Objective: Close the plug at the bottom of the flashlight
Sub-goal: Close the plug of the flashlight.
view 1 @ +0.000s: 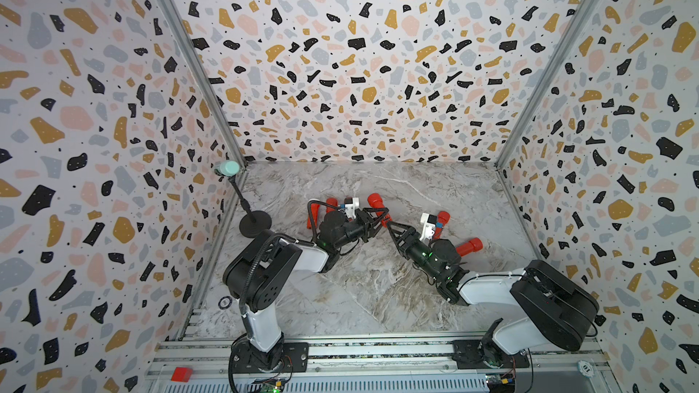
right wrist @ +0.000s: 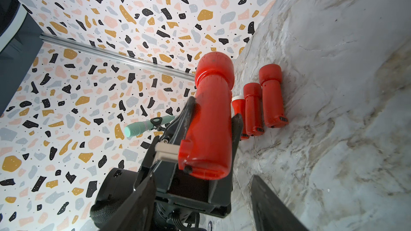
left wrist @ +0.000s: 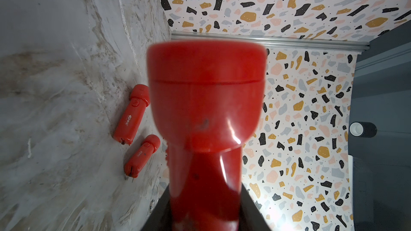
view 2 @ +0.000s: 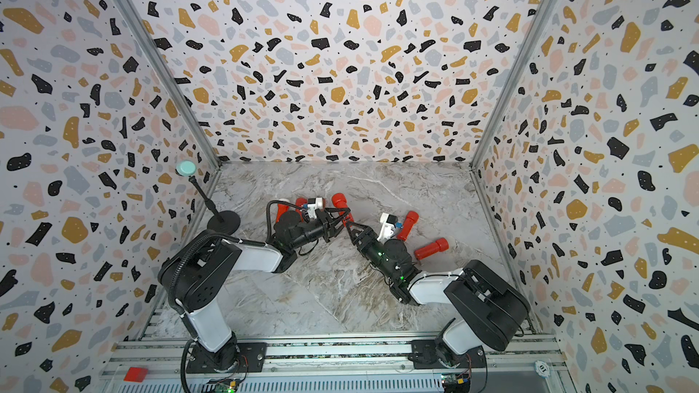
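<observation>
Left claw point(view 1: 379, 217), clamped round the body of the flashlight point(view 1: 375, 201), held off the table point(view 1: 378, 289). Right claw point(view 1: 394, 227), jaws apart, empty, set at the base. The plug point(right wrist: 166, 151) should be pressed squarely inward while the body is gripped firmly. The pale plug, jutting beside the base, is shown only in the right wrist view; it is hidden in both top views.

flashlight point(left wrist: 206, 107) is shiny red plastic, smooth enough to throw glare; table point(right wrist: 333, 74) looks like marble, smooth with a soft sheen; walls point(view 1: 359, 51) are matt terrazzo print; corner rails point(left wrist: 266, 40) are brushed aluminium; mic head point(right wrist: 135, 130) looks matt, finely textured
</observation>
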